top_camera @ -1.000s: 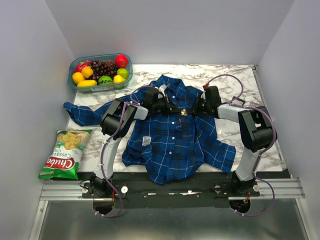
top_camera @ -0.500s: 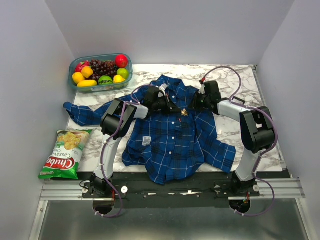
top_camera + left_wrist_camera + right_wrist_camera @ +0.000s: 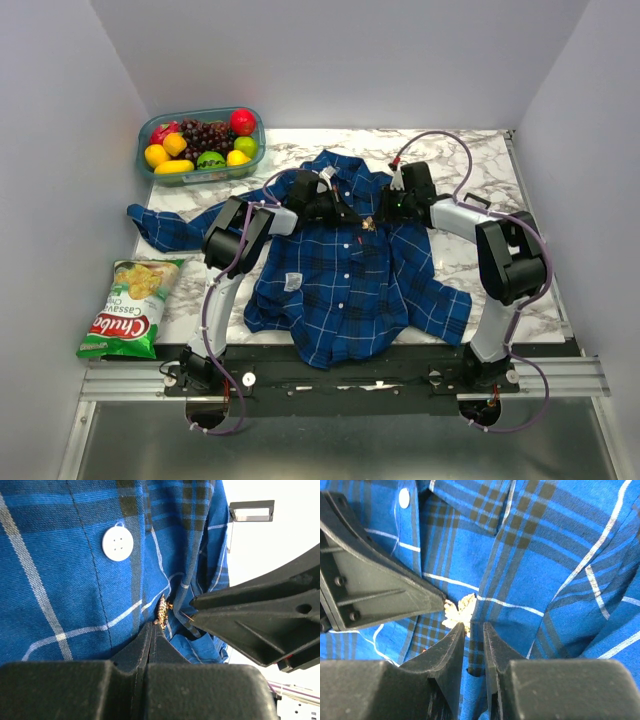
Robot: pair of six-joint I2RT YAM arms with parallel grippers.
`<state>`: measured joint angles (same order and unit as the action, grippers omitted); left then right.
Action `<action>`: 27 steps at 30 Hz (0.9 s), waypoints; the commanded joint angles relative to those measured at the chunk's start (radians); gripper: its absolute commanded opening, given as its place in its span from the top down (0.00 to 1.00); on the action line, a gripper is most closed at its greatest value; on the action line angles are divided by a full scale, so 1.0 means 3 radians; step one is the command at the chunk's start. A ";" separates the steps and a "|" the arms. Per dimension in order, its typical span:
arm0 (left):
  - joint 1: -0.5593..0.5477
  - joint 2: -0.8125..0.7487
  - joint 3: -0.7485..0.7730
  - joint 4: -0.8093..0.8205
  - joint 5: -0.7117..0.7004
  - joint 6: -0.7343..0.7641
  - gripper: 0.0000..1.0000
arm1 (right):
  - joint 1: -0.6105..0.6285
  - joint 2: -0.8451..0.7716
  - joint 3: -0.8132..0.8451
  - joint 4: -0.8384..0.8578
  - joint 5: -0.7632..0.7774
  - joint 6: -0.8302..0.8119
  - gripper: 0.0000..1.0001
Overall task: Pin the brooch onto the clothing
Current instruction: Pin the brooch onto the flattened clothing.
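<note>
Closest in, the left gripper [image 3: 151, 628] has its fingers [image 3: 75, 690] clenched, with no gap along their seam. They nip the near edge of the brooch [image 3: 162, 611], which stands edge-on right at their tips. Around it lies the shirt [image 3: 60, 580], blue plaid with thin white lines, gathered into a fold just right of those tips. One finger of the right gripper [image 3: 473, 626] reaches in from that side, its point just beside the brooch.

In the right wrist view, the right fingers [image 3: 445, 660] stand a narrow slit apart with plaid cloth showing through. Whether they pinch anything cannot be told. From here the brooch looks pale and leaf-shaped. It sits just beyond the tip of one of these fingers, and the left gripper's tip meets its left edge.

Beyond the left fingertips and a little to their left, a white button [image 3: 118, 543] is sewn on the shirt front. Farther out, beyond and right of the same tips and past the shirt's edge, a small black case [image 3: 251, 511] lies on the marble table [image 3: 470, 160].

From above, both grippers meet over the shirt's chest, just below the collar. A crisp bag [image 3: 130, 305] lies well left of the left fingers, back toward the arm bases. Farthest off, beyond and left of them, a tub of fruit [image 3: 200, 145] stands at the table's far edge.
</note>
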<state>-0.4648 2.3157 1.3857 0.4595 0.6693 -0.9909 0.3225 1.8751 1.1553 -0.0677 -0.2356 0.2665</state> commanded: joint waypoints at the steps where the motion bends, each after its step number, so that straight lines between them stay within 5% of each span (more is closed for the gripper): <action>1: 0.0021 0.0073 0.0101 -0.0105 0.0111 0.0056 1.00 | 0.0040 0.0105 0.0117 -0.0147 0.0064 -0.0147 0.70; 27: 0.0031 0.0119 0.0157 -0.0105 0.0172 0.0046 1.00 | 0.0157 0.0386 0.0413 -0.0316 0.0090 -0.0264 0.76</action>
<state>-0.4637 2.3253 1.4044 0.4217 0.6933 -0.9905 0.3550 1.9587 1.2457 -0.1326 -0.2222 0.2070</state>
